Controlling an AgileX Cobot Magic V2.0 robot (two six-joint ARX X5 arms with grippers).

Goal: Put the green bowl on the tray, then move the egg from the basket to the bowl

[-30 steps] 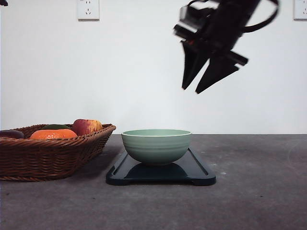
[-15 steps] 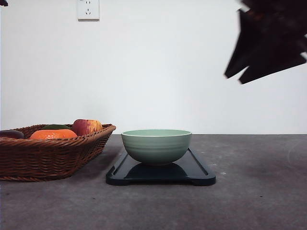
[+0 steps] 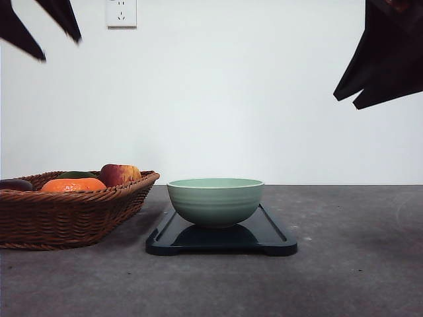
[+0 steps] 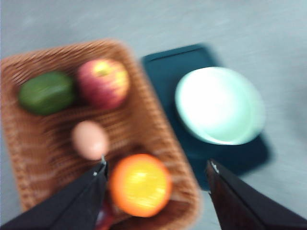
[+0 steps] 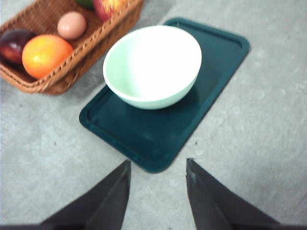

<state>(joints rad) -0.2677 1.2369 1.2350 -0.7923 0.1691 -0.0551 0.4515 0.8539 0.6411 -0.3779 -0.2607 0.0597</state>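
The pale green bowl (image 3: 215,201) stands upright on the black tray (image 3: 264,238), slightly toward its left end. The brown wicker basket (image 3: 66,218) sits to the left of the tray. In it lies a tan egg (image 4: 89,139) (image 5: 72,25), between an orange and an apple. My left gripper (image 3: 61,49) (image 4: 157,164) hangs open high above the basket, holding nothing. My right gripper (image 3: 346,104) (image 5: 158,162) is open and empty, high up and to the right of the tray (image 5: 158,139). The bowl (image 5: 152,64) has nothing in it.
The basket (image 4: 158,129) also holds an orange (image 4: 140,184), a red-yellow apple (image 4: 103,82), a dark green fruit (image 4: 46,92) and a dark plum (image 5: 14,43). Grey tabletop stretches to the right of the tray and along the front. A white wall stands behind.
My right gripper has swung right, away from above the bowl. My left gripper has come into the top left of the front view. Bowl, tray and basket have stayed put.
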